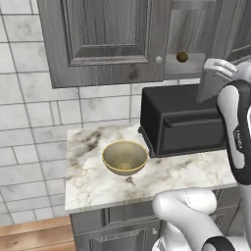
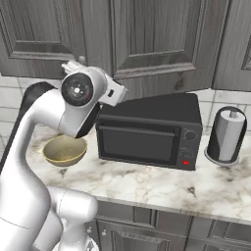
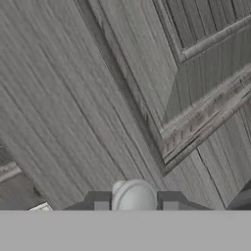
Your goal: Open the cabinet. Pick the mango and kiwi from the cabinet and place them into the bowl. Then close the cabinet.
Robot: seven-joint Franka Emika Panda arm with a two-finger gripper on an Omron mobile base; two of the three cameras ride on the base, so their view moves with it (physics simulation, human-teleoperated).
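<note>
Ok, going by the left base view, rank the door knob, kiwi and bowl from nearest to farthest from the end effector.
1. Door knob: between the fingertips of the end effector.
2. Kiwi: inside the cabinet, just left of the end effector.
3. Bowl: down on the counter, far lower left.

No legible text, label, brand, number or sign found on any surface but the arm. A faint vertical mark on the arm point(image 1: 238, 139) in the left base view reads "FRANKA". The oven point(image 2: 147, 132) front carries a small red spot, without lettering.
</note>
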